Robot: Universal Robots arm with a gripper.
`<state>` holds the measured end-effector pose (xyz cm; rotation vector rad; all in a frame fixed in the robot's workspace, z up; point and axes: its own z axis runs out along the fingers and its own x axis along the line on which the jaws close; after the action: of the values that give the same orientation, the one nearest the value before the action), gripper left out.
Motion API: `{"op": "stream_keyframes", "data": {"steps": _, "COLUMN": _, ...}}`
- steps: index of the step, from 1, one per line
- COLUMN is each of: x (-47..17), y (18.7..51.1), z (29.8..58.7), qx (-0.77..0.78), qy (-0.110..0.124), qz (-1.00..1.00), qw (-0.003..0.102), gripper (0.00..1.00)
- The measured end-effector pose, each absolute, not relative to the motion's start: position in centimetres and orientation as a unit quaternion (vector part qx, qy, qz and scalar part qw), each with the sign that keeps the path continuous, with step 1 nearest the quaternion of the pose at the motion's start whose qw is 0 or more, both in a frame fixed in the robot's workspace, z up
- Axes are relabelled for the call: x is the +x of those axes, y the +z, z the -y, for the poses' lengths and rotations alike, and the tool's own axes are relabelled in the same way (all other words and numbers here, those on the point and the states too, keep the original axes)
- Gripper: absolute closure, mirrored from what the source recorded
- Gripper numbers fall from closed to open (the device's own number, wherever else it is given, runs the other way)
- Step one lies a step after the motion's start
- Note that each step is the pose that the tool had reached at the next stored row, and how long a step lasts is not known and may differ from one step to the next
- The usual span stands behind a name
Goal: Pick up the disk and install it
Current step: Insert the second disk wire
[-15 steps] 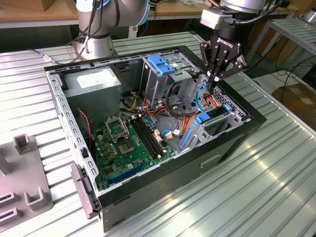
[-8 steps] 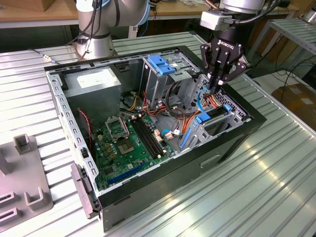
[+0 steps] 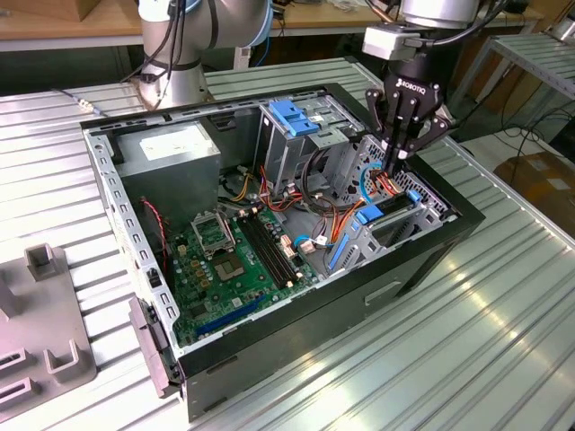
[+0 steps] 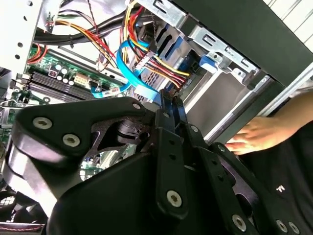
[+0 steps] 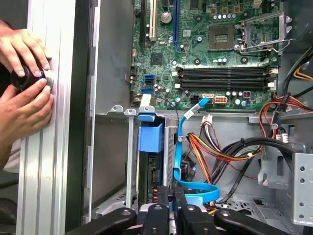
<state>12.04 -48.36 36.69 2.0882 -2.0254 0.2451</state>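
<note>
Gripper [image 3: 398, 160] down inside the open PC case [image 3: 431, 260], fingers pinched on something thin, disk [image 5: 149, 161] with its blue carrier sitting in the drive bay right by the fingertips, person's hands [image 5: 24, 93] on a black knob outside the case.

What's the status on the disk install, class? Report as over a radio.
Gripper shut, down inside the case at the drive bay. Disk seated upright in the bay, blue rail showing. Blue cable looped beside the fingers.

Ribbed silver tabletop [image 3: 503, 305]; wooden bench [image 3: 54, 22] behind; cardboard box [image 3: 544, 175] at the exterior view's top left.
</note>
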Motion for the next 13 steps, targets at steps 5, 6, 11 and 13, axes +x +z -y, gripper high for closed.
{"op": "stream_keyframes", "data": {"steps": 5, "x": 11.9, "y": 36.4, "z": 48.8, "qx": 0.711, "qy": 0.085, "qz": 0.691, "qw": 0.103, "gripper": 0.84}}
{"op": "stream_keyframes", "data": {"steps": 6, "x": 11.8, "y": 36.3, "z": 49.0, "qx": 0.711, "qy": 0.084, "qz": 0.691, "qw": 0.1, "gripper": 0.84}}
{"op": "stream_keyframes", "data": {"steps": 11, "x": 11.1, "y": 36.1, "z": 49.8, "qx": 0.712, "qy": 0.08, "qz": 0.693, "qw": 0.084, "gripper": 0.84}}
{"op": "stream_keyframes", "data": {"steps": 13, "x": 10.8, "y": 36.0, "z": 50.0, "qx": 0.712, "qy": 0.082, "qz": 0.693, "qw": 0.077, "gripper": 0.84}}
